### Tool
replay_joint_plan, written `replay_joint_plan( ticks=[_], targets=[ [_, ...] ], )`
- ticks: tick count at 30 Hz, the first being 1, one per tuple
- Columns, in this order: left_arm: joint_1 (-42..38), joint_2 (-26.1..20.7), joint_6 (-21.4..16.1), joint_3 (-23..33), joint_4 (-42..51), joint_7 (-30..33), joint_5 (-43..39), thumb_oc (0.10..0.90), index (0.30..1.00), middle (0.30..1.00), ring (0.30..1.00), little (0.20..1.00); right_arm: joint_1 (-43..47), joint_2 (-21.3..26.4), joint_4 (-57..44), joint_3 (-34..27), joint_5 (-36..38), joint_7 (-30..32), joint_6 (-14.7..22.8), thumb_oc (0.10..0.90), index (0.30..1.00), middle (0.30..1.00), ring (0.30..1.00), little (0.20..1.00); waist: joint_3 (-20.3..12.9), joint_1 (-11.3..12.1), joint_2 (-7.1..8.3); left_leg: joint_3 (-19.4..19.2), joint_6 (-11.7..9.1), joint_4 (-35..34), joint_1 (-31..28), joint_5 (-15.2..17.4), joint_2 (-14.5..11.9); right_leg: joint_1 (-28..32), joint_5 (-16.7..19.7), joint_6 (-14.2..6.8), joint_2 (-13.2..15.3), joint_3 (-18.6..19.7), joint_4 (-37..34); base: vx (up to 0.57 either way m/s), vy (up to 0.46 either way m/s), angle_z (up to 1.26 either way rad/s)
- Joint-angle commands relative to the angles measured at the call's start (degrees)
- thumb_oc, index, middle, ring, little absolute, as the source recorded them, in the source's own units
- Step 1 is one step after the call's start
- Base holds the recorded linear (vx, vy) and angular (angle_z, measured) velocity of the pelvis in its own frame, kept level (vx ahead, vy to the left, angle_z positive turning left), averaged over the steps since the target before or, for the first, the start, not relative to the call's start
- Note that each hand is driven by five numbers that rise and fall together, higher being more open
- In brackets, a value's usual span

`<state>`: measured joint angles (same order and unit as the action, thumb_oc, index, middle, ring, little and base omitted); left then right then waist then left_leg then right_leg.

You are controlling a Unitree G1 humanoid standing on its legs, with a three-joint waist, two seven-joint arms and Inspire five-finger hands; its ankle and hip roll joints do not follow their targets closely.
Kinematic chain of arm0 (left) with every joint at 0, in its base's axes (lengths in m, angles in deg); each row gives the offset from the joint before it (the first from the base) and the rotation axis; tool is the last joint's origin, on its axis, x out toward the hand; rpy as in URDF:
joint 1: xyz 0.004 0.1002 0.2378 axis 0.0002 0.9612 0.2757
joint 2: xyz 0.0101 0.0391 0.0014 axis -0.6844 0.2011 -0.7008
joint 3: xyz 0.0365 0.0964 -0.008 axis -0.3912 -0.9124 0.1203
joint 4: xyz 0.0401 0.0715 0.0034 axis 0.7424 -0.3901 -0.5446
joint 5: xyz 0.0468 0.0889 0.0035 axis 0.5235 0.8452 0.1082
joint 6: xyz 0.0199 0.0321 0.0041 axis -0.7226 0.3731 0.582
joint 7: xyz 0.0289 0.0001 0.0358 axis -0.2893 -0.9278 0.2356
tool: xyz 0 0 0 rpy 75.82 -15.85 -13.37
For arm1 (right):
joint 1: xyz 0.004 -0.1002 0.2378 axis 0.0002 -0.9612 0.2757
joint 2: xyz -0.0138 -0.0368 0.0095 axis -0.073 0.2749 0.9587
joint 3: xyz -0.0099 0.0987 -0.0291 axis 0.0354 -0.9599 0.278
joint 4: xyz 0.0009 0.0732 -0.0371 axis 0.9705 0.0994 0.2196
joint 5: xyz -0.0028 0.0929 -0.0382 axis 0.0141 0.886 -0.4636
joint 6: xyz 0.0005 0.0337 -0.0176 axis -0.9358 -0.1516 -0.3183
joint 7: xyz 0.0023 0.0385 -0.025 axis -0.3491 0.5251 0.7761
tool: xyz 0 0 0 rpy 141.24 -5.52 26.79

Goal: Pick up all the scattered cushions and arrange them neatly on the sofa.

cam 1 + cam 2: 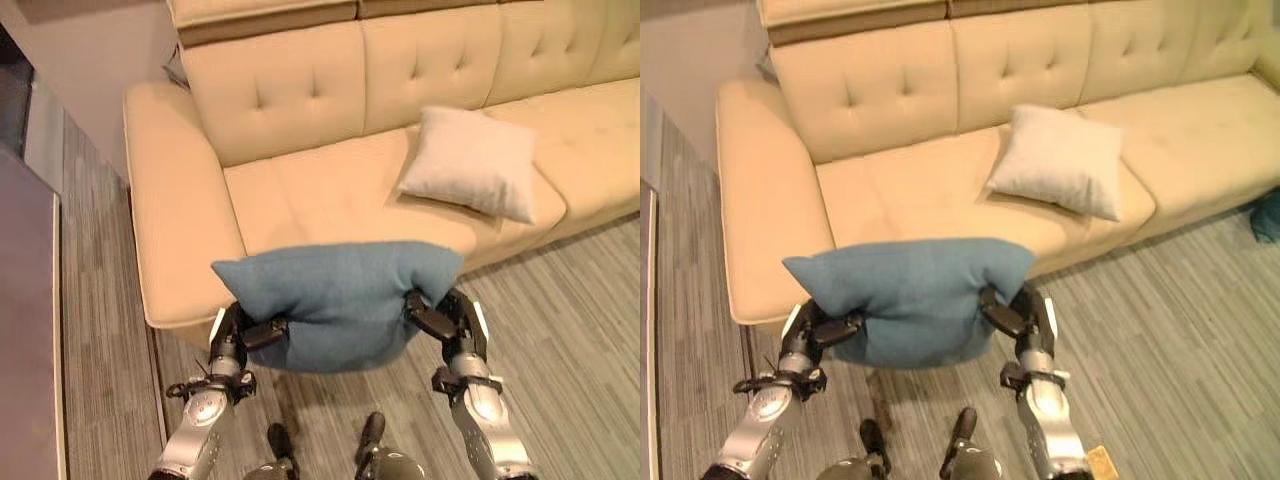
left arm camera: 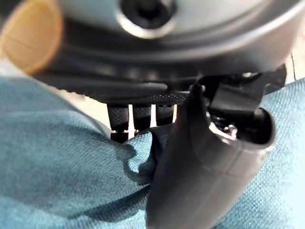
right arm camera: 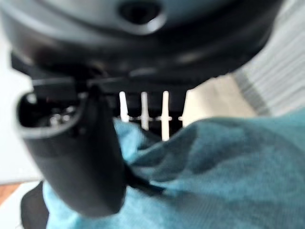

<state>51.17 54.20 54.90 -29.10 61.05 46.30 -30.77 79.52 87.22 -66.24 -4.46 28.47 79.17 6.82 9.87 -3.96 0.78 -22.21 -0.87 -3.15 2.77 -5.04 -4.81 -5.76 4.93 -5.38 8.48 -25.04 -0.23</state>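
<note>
A cream sofa stands on grey striped floor, with a white cushion on its seat. In front of the sofa's edge, the left hand and right hand each pinch an end of the blue cushion. Best carry it level over the bare seat beside the white cushion before letting go.

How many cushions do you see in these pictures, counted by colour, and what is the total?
Blue cushions: 2, one held in front of the sofa by the left hand and the right hand, one on the floor at the right edge.
Beige cushion: 1, lying on the sofa seat.
Total: 3 cushions.
</note>
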Motion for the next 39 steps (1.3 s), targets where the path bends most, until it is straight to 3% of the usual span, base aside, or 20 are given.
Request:
replay_joint_plan(
  ticks=[1,2,3,6,9,15,16,20,22,25,26,28,32,35,36,39],
  targets=[
    [-5.3,2.3,-5.0,-1.2,6.2,-5.6,-1.4,0.400,0.300,0.300,0.300,0.300,5.3,1.8,-7.3,-0.7,0.8,-3.1,4.6,0.400,0.300,0.300,0.300,0.300,-6.2,0.0,1.34,2.8,-2.7,6.2,-1.0,7.5,-1.4,1.2,-3.9,-2.9,-1.7,7.6,-0.1,0.12,-0.223,-0.49],
    [-4.7,2.7,-5.0,-1.0,6.5,-5.8,-1.7,0.400,0.300,0.300,0.300,0.300,5.1,2.4,-7.6,-0.6,0.5,-3.4,4.4,0.400,0.300,0.300,0.300,0.300,-6.5,0.0,1.34,2.6,-2.9,7.2,-1.6,8.1,-2.0,2.2,-4.2,-2.7,-2.0,7.5,-1.0,0.06,-0.174,-0.51],
    [-4.3,3.2,-5.2,-1.4,7.3,-5.0,-2.0,0.400,0.300,0.300,0.300,0.300,5.6,3.4,-7.5,0.2,0.7,-3.4,4.0,0.400,0.300,0.300,0.300,0.300,-5.8,1.3,1.67,7.8,-2.8,10.8,-0.2,8.7,-1.0,2.9,-4.6,-1.6,-2.8,9.6,-1.7,0.04,-0.131,-0.58],
    [-4.5,3.7,-4.8,-2.0,7.0,-4.8,-1.7,0.400,0.300,0.300,0.300,0.300,5.2,4.1,-7.5,0.2,0.8,-3.8,3.4,0.400,0.300,0.300,0.300,0.300,-6.0,1.8,2.10,13.0,-3.0,9.8,1.9,8.3,1.3,3.9,-4.3,-1.5,-3.1,9.9,-2.8,0.06,-0.065,-0.70],
    [-4.9,3.8,-4.1,-2.2,6.9,-4.6,-1.1,0.400,0.300,0.300,0.300,0.300,5.0,4.7,-7.7,0.1,0.0,-3.3,3.0,0.400,0.300,0.300,0.300,0.300,-4.5,3.1,2.03,16.3,-3.3,10.2,8.2,5.0,4.1,4.6,-5.0,-0.8,-4.1,11.6,-2.3,0.09,0.005,-0.12],
    [-3.6,3.0,-3.6,-1.5,7.3,-4.8,0.2,0.400,0.300,0.300,0.300,0.300,4.4,3.9,-7.8,0.7,-0.9,-4.0,2.4,0.400,0.300,0.300,0.300,0.300,-5.4,4.0,1.77,16.2,-1.9,7.6,4.4,5.4,4.3,6.6,-7.5,-0.7,-5.3,13.9,-0.4,0.18,0.093,-0.38],
    [-3.7,2.0,-3.5,-1.1,8.1,-4.4,0.8,0.400,0.300,0.300,0.300,0.300,4.6,2.8,-8.1,1.2,-1.3,-4.4,2.3,0.400,0.300,0.300,0.300,0.300,-5.3,4.7,2.05,15.2,-0.8,7.1,2.8,5.9,4.3,6.1,-9.1,-1.0,-4.8,14.2,5.1,0.20,0.171,-0.12],
    [-4.5,0.4,-3.7,-0.7,8.8,-3.6,1.5,0.400,0.300,0.300,0.300,0.300,5.7,1.6,-8.6,1.8,-1.8,-4.7,2.1,0.400,0.300,0.300,0.300,0.300,-4.0,4.6,1.80,14.4,0.9,7.4,0.9,7.1,4.3,1.3,-9.0,-3.6,-2.8,13.4,17.7,0.10,0.102,-0.28],
    [-4.6,0.3,-3.9,-0.6,9.0,-3.5,1.7,0.400,0.300,0.300,0.300,0.300,5.8,1.3,-9.1,1.9,-2.3,-4.9,2.0,0.400,0.300,0.300,0.300,0.300,-3.6,4.2,1.44,14.7,1.5,7.2,-0.1,7.8,4.7,-0.7,-8.6,-3.9,-2.0,13.5,19.8,0.09,0.054,0.12],
    [-4.7,0.7,-3.9,-0.7,9.2,-3.7,1.9,0.400,0.300,0.300,0.300,0.300,6.1,1.5,-9.3,1.8,-2.8,-5.0,1.9,0.400,0.300,0.300,0.300,0.300,-4.0,3.9,0.81,15.3,1.6,5.6,-1.7,8.5,5.1,-2.4,-7.8,-3.1,-0.9,13.0,14.9,0.18,-0.043,0.19],
    [-5.0,1.2,-4.0,-0.6,9.0,-3.8,1.5,0.400,0.300,0.300,0.300,0.300,6.1,1.5,-9.4,1.8,-3.0,-4.9,1.9,0.400,0.300,0.300,0.300,0.300,-3.6,3.0,0.83,16.4,1.3,5.0,-3.1,9.1,5.5,-5.1,-4.8,-3.5,-0.1,14.4,9.8,0.21,-0.116,0.11],
    [-5.2,1.5,-4.2,-0.6,8.6,-3.7,1.4,0.400,0.300,0.300,0.300,0.300,6.3,1.5,-9.3,1.8,-3.2,-4.7,2.0,0.400,0.300,0.300,0.300,0.300,-3.2,2.6,0.86,16.9,1.2,4.7,-4.0,9.5,5.6,-6.2,-3.5,-3.8,-0.1,15.2,8.3,0.14,-0.087,0.12],
    [-5.4,2.3,-4.5,-0.6,8.1,-4.2,1.3,0.400,0.300,0.300,0.300,0.300,6.2,1.8,-8.7,2.2,-2.9,-5.2,1.9,0.400,0.300,0.300,0.300,0.300,-4.0,2.2,1.63,18.0,0.2,6.3,-5.0,11.7,5.7,-3.4,-3.0,-3.4,-0.5,15.2,4.9,0.21,-0.184,0.43],
    [-5.5,3.0,-4.5,-1.1,8.0,-4.8,0.1,0.400,0.300,0.300,0.300,0.300,5.9,2.6,-8.9,2.0,-2.8,-5.5,1.9,0.400,0.300,0.300,0.300,0.300,-4.3,1.9,1.77,18.3,-1.2,10.1,-4.0,13.0,4.8,-2.2,-3.6,-2.6,-1.0,14.8,4.5,0.15,-0.189,0.22],
    [-5.7,3.5,-4.6,-1.9,8.0,-4.6,-0.4,0.400,0.300,0.300,0.300,0.300,5.4,3.5,-9.1,2.1,-2.2,-5.5,2.1,0.400,0.300,0.300,0.300,0.300,-4.1,1.8,2.22,18.0,-2.8,16.5,-1.5,11.7,3.3,-0.2,-4.4,-1.4,-1.6,13.9,3.8,0.13,-0.230,0.21],
    [-6.3,4.0,-4.4,-2.4,7.8,-4.2,-0.9,0.400,0.300,0.300,0.300,0.300,5.4,4.1,-9.2,2.2,-1.3,-5.2,2.3,0.400,0.300,0.300,0.300,0.300,-3.0,1.9,2.95,16.7,-4.0,27.8,4.4,7.9,0.9,2.4,-5.3,0.4,-2.2,11.6,2.0,0.10,-0.234,0.56]
  ],
)
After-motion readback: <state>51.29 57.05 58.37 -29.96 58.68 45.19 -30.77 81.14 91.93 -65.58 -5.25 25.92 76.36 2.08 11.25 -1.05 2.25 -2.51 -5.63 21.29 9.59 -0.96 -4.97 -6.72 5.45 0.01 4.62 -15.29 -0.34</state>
